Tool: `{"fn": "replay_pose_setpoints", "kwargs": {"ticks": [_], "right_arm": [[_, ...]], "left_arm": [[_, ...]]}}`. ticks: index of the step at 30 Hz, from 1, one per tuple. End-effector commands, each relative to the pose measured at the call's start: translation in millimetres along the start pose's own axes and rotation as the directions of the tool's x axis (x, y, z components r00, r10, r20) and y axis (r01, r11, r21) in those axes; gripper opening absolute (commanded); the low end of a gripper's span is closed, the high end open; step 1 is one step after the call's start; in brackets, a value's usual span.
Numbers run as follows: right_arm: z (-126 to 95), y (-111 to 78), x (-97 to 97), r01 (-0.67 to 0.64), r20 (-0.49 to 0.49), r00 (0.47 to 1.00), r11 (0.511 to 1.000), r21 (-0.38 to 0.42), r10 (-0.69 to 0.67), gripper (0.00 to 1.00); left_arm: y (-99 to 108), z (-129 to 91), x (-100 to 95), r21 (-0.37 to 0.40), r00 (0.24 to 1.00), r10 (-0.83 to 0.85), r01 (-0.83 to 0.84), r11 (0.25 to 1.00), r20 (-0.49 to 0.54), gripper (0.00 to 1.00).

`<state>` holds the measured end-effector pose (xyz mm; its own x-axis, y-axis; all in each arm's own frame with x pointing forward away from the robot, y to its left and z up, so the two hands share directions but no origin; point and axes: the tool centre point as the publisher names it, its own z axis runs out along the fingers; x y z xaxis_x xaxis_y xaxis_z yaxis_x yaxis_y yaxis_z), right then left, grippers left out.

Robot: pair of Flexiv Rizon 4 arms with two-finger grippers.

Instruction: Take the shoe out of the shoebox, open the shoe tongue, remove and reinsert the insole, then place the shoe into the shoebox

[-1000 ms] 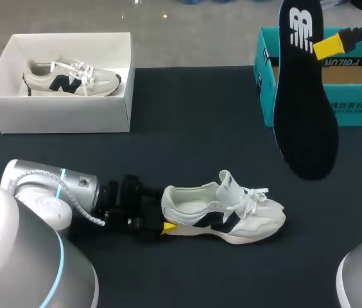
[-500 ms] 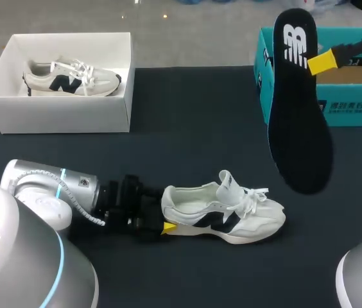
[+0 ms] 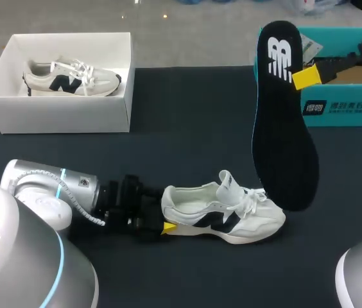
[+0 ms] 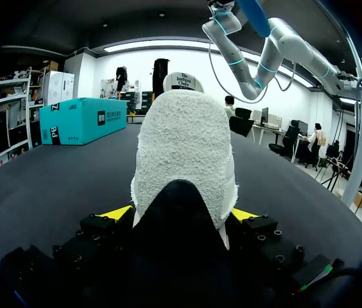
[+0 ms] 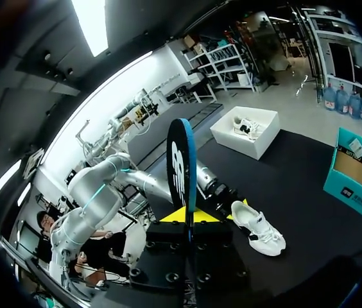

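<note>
**Shoe** [image 3: 223, 218]: white with dark side mark. Lies on its sole on the black table [image 3: 187, 128], toe toward the right arm, tongue [image 3: 228, 182] standing up. The heel is clamped from both sides by the left gripper [image 3: 165, 226]. The left wrist view shows a yellow tip at each side of the heel [image 4: 181, 147].

**Insole** [image 3: 284, 122]: black, out of the shoe. Hangs toe-down in the air, pinched at its heel end between the fingers of the right gripper [image 3: 306, 77]. The right wrist view shows it edge-on between the tips [image 5: 182, 167].

**Surroundings:** white shoebox [image 3: 59, 102] holding a second shoe [image 3: 72, 78]; teal box [image 3: 341, 96] behind the insole.

**Risks:**
- The insole's toe may land on the laces or tongue instead of the opening, then buckle, since it is gripped only at its far end.
- A push there may pivot the shoe in the heel grip.

**Change:** over the last second the insole has come leftward and lower, and its toe now overlaps the shoe's forefoot in the head view. The shoe and left arm have not moved.
</note>
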<state>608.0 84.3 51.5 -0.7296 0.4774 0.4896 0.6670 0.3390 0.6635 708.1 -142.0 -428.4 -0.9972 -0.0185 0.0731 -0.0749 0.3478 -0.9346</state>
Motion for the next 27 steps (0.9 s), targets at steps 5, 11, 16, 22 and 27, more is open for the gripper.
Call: {"fn": "replay_pose_setpoints", "kwargs": {"ticks": [5,11,16,22,27], "right_arm": [[6.5,3.7,-1.3,-0.002,-0.006,1.0,1.0,0.006,0.002,0.0],[6.7,4.3,-0.9,-0.005,-0.006,1.0,1.0,0.004,0.005,0.0],[6.7,4.3,-0.9,-0.005,-0.006,1.0,1.0,0.004,0.005,0.0],[6.7,4.3,-0.9,-0.005,-0.006,1.0,1.0,0.004,0.005,0.0],[6.7,4.3,-0.9,-0.005,-0.006,1.0,1.0,0.004,0.005,0.0]], "left_arm": [[2.0,-0.8,0.9,-0.002,1.0,0.0,0.0,1.0,0.001,0.0],[2.0,-0.8,0.9,-0.002,1.0,0.0,0.0,1.0,0.001,0.0],[2.0,-0.8,0.9,-0.002,1.0,0.0,0.0,1.0,0.001,0.0],[2.0,-0.8,0.9,-0.002,1.0,0.0,0.0,1.0,0.001,0.0],[2.0,-0.8,0.9,-0.002,1.0,0.0,0.0,1.0,0.001,0.0]]}}
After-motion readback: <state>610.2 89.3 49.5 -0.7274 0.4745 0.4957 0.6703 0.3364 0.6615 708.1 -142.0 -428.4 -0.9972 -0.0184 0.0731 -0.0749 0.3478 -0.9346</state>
